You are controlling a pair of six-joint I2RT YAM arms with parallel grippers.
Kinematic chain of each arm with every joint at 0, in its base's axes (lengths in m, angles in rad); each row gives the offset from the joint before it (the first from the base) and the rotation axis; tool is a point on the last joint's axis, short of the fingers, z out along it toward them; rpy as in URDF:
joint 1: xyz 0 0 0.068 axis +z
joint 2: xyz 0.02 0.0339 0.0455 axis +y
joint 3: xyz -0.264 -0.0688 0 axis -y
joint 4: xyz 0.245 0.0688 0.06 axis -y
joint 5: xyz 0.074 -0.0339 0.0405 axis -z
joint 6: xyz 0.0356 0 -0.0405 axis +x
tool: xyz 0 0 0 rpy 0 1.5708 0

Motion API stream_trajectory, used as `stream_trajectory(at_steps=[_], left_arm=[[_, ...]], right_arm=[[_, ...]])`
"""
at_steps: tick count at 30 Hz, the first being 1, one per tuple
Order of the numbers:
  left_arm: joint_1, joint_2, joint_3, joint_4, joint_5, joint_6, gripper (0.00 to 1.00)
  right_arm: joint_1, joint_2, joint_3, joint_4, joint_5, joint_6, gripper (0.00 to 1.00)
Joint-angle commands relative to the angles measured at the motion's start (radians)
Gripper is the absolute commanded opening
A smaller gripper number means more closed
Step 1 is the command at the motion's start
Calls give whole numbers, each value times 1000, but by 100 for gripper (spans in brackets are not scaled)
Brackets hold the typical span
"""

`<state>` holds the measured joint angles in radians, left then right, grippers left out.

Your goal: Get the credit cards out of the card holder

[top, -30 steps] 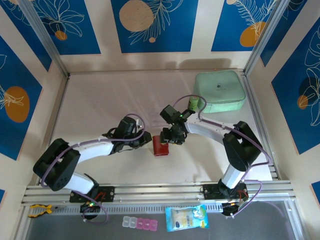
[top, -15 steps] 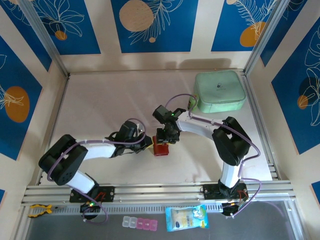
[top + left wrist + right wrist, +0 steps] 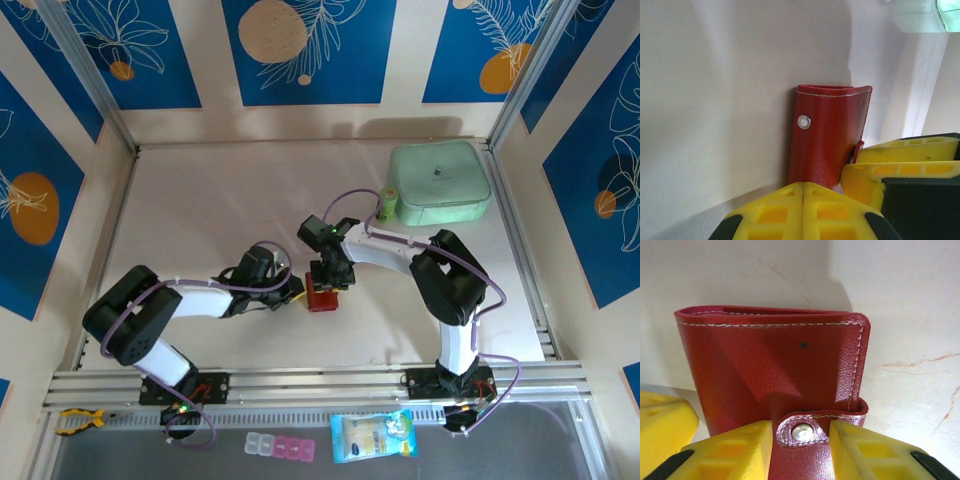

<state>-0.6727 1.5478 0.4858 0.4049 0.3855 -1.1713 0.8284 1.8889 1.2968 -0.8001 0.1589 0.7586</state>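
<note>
No text or label can be read

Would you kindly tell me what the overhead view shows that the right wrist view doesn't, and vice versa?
Overhead: the mint-green case at the table's far right, and a blue packet in front of the rail. Right wrist: close up, the white stitching and the snap tab, which sits between the fingers of the right gripper. Both: the red card holder, folded.

White arms, black joints — purple cables (yellow pincer pads).
</note>
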Motion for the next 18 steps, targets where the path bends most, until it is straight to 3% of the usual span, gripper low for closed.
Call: stream_trajectory(at_steps=[1,18], left_arm=[[-10,5,-4,17,19,-4,0],[-23,-33,75,-62,39,14,0]], right_arm=[[7,26,10,-31,12,10,34],[6,10,-44,18,-24,33,16]])
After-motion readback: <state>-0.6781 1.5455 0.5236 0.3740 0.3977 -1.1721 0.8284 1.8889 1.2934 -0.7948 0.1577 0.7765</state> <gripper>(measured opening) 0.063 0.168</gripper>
